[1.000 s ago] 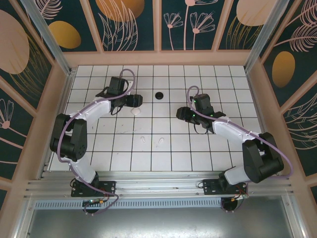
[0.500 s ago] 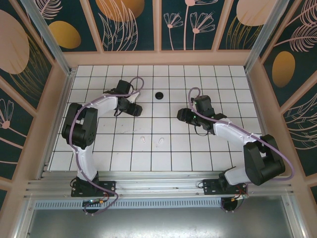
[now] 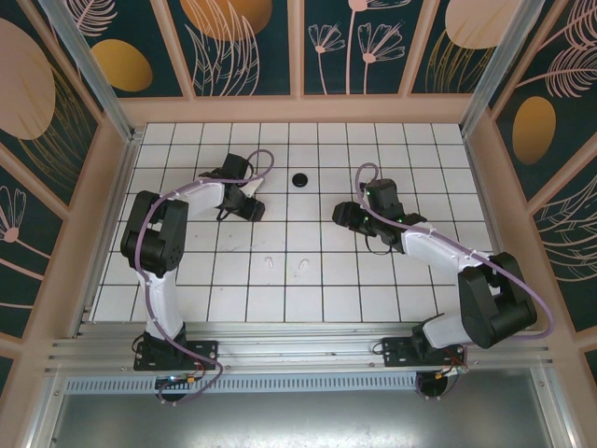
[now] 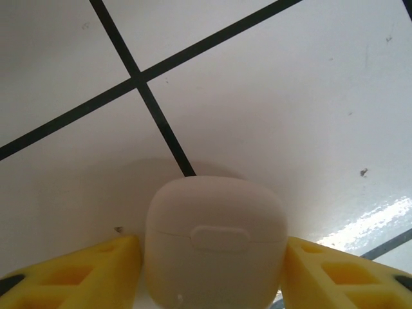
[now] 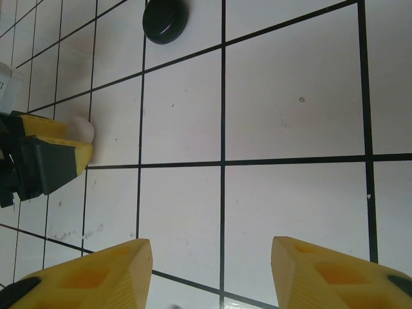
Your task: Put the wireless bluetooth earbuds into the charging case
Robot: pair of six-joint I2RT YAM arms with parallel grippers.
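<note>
Gripping the white charging case (image 4: 215, 238) in the left pincer (image 3: 254, 209), a little left of centre on the tiled surface (image 3: 373, 280).

Pressing yellow fingers (image 4: 77, 273) against both flanks of that smooth, round-cornered shell, lid seam and oval recess facing out, close by a black grout crossing (image 4: 136, 80). Holding the right pincer (image 5: 209, 248) half open, right of centre, with open tiles toward the case. Beyond that gap, a glossy black rounded object (image 3: 300, 179). Nearer, well apart from both pincers, the left white earbud (image 3: 270, 262) and right white earbud (image 3: 304, 266), tiny, curved, loose on white tiles. Around all, pale wooden rails (image 3: 298, 109), dark leaf-painted panels (image 3: 354, 47), aluminium framing (image 3: 298, 355) along the near edge.
</note>
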